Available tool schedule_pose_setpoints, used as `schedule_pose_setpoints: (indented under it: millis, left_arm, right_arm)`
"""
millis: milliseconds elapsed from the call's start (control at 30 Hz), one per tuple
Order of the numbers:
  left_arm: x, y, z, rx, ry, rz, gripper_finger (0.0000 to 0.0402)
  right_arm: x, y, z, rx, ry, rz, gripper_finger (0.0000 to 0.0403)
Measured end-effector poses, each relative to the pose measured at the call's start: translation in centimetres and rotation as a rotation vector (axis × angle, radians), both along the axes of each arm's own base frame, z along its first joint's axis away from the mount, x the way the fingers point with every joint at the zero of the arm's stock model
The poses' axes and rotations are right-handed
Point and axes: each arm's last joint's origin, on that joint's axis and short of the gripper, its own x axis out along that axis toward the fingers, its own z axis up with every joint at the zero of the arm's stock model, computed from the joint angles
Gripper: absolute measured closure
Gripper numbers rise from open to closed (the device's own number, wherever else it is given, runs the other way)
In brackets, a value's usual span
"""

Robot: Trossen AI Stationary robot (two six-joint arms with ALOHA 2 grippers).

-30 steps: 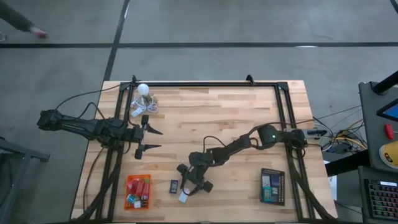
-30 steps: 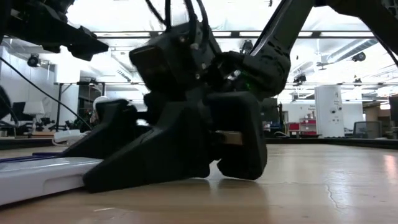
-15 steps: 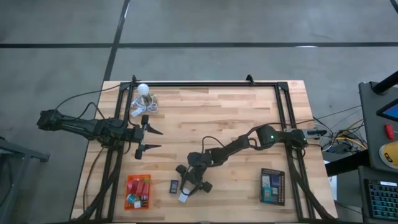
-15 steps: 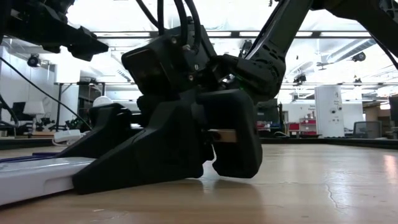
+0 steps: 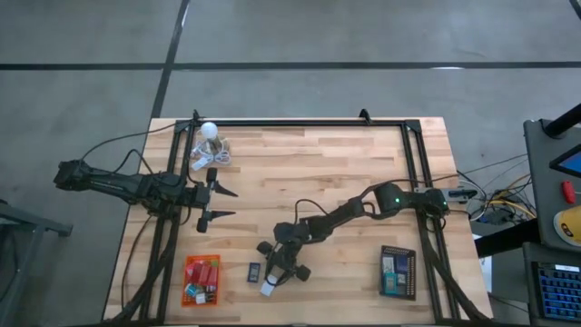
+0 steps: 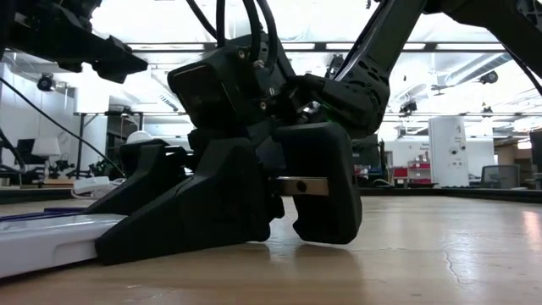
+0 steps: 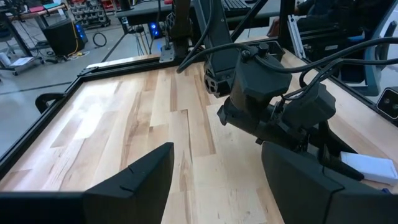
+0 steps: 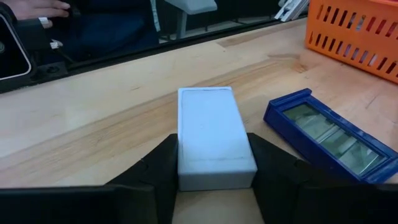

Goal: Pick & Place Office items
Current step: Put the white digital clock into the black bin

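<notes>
The right hand [image 8: 214, 180] grips a white block [image 8: 213, 137] near the counter's [image 5: 345, 173] front edge, half hiding it; the left hand [image 5: 227, 203] hangs open.

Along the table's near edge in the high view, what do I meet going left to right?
Orange tray → navy piece → white block between the right gripper fingers → black tray.
</notes>
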Motion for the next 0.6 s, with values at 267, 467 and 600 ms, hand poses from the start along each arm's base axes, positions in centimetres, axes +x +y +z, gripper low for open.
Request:
schedule_pose_setpoints:
  millis: [267,467,600]
  left_arm:
    - [0.0,0.0,0.0,0.000,0.000,0.000,0.0154]
    - [0.0,0.0,0.0,0.000,0.000,0.000,0.0154]
    - [0.0,0.0,0.0,0.000,0.000,0.000,0.0154]
  right_arm:
    - [0.0,-0.1,0.0,0.003,0.003,-0.003,0.0245]
    - [0.2,-1.5,0.9,0.038,0.088,-0.053,0.0243]
    - [0.2,-2.4,2.5,0.017,0.104,-0.054,0.0243]
